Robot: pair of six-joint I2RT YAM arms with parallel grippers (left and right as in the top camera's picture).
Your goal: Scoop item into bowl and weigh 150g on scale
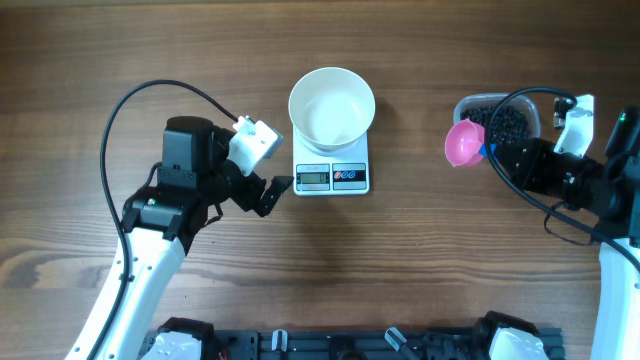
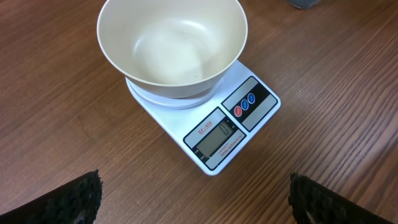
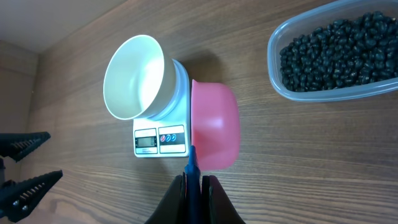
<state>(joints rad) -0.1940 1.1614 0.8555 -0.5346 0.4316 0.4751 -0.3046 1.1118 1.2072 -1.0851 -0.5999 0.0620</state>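
- The item, many small round black beans (image 3: 339, 53), is lying as a dark grainy heap in a clear plastic tub (image 3: 273, 68) with rounded corners, near the far right corner of the wooden table (image 1: 80, 60).
- Each bean is looking matte to slightly shiny.
- The heap is covering the tub floor wherever the floor is in view.
- The round plain white bowl (image 2: 171, 46) is sitting on the flat white square scale (image 2: 217, 134), about midway between the left and right edges of the table.
- The inside of the bowl is showing only its smooth white surface.
- The left wrist view is giving the scale front closely: a grey display that seems to be reading zero, and beside it a dark panel with round red and blue buttons.
- In the overhead view these details are too small to read.
- The right wrist view is cutting the tub at the picture edge, while the overhead view is showing it uncut but partly hidden behind the right gripper and scoop.
- The left gripper (image 1: 272, 195) is standing with its fingers spread wide, near the left side of the scale and touching nothing.
- The right gripper (image 3: 198, 199) is pinching the blue handle (image 3: 193, 168) of a pink plastic scoop (image 3: 214, 127), which is hanging just beside the left wall of the tub.
- I cannot tell whether the scoop is carrying anything.
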